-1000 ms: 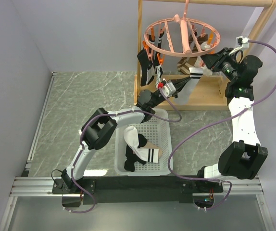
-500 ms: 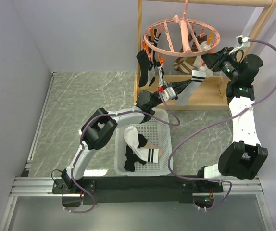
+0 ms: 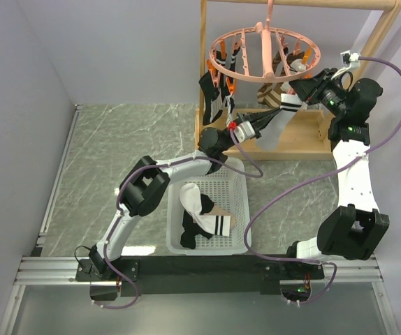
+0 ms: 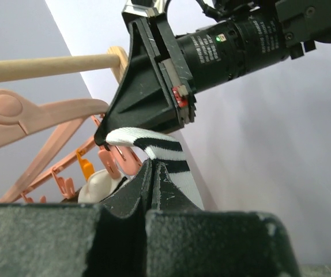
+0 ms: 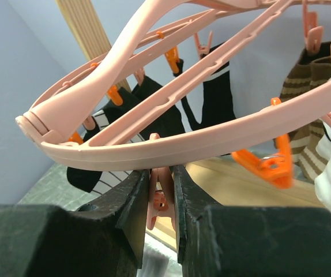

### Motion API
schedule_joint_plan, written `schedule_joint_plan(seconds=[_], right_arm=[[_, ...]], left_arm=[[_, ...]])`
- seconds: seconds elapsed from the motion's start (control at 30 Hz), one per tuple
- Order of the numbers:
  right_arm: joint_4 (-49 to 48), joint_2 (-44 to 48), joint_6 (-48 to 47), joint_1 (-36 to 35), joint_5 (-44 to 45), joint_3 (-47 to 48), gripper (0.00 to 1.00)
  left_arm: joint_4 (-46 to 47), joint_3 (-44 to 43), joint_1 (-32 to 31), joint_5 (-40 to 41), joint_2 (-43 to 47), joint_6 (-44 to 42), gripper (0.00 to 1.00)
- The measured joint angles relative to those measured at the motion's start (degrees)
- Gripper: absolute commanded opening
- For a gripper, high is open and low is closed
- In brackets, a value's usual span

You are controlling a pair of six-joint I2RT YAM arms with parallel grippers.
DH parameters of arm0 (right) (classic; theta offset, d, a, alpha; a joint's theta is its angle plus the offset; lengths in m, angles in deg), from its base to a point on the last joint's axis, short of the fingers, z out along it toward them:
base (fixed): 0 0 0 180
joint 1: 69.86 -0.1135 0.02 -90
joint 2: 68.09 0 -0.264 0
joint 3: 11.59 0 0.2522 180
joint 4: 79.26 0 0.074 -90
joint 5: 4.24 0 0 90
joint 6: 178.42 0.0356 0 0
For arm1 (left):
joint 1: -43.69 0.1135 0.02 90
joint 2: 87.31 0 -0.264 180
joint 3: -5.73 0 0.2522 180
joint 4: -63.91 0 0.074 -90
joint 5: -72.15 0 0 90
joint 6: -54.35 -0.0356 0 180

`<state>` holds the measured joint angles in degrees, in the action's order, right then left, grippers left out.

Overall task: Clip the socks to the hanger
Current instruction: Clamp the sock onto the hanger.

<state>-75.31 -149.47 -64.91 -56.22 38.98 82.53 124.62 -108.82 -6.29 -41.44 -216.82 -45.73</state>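
The left gripper [image 4: 152, 168] pinches a striped sock [image 4: 174, 156], its cuff end tucked behind the right gripper [image 5: 161, 176], which squeezes a half-hidden clip [image 5: 157, 205] under the hanger [image 5: 171, 144] rim.

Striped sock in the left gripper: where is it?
Top view, upper right: the sock stretches from the left gripper up to the hanger rim, beside the right gripper.

round pink plastic hanger [image 3: 263, 52]: hung under top bar of light wooden rack [image 3: 302, 144] | rack: rear of grey marble bench [image 3: 117, 139] | white perforated plastic basket [image 3: 237, 183]: on bench, before rack | white striped fabric socks [image 3: 211, 223]: in basket
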Motion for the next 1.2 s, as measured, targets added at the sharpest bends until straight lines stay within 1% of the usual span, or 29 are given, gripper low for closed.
schedule_joint_plan(seconds=[0.2, 0.37, 0.67, 1.2], right_arm=[[-0.28, 0.00, 1.46, 0.00, -1.62, 0.02, 0.00], [-1.68, 0.00, 3.74, -0.02, -3.13, 0.02, 0.00], [-2.78, 0.04, 5.14, 0.00, -4.61, 0.00, 0.00], [-5.35, 0.35, 6.27, -0.02, -5.84, -0.07, 0.00]], left_arm=[[-0.55, -0.79, 0.66, 1.51, -0.11, -0.26, 0.01], [-2.84, -0.83, 1.66, 3.02, -0.11, 0.28, 0.01], [-6.32, -1.77, 2.95, 5.88, -0.13, 1.79, 0.01], [-6.62, -2.10, 4.37, 3.39, -0.13, 5.33, 0.01]])
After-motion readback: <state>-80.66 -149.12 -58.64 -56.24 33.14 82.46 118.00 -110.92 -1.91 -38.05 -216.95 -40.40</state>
